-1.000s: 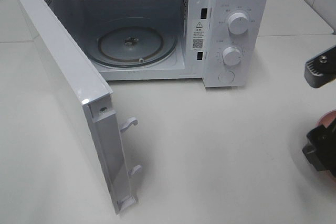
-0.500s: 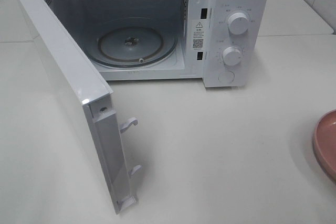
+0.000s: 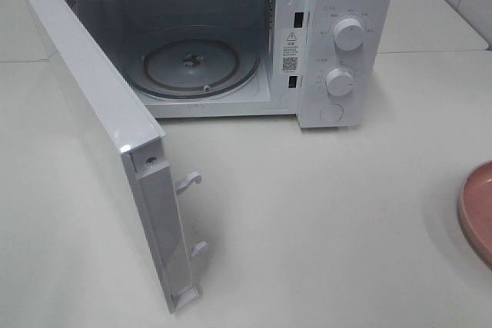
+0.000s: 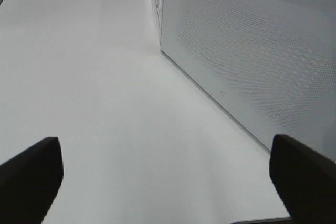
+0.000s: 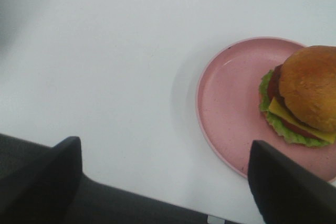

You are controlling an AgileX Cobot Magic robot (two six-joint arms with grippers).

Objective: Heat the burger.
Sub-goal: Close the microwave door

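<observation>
So the microwave (image 3: pixel 231 44) sits at the far edge of the desk (image 3: pixel 323 213), door (image 3: pixel 108 144) swung all the way open toward the front-left, so you can look straight into the cavity. The glass turntable (image 3: pixel 196 67) inside has nothing on it. Two knobs (image 3: pixel 348 36) on the right-hand control panel, one above the other, with a round button below them.

The burger (image 5: pixel 304 95) is on a pink plate (image 5: pixel 231 114), sitting off toward one side of the plate rather than dead centre. Golden bun on top, lettuce, a bit of cheese and red filling poking out underneath. In the high view only a sliver of that plate (image 3: pixel 477 209) shows at the right edge of the desk, and the burger itself is out of frame there.

Right gripper (image 5: pixel 168 182) hangs above the desk just beside the plate, fingers spread wide, touching nothing. Left gripper (image 4: pixel 168 177) is also spread wide with nothing between the fingers, over bare desk next to the perforated face of the open microwave door (image 4: pixel 252 61). Neither arm shows in the high view.
</observation>
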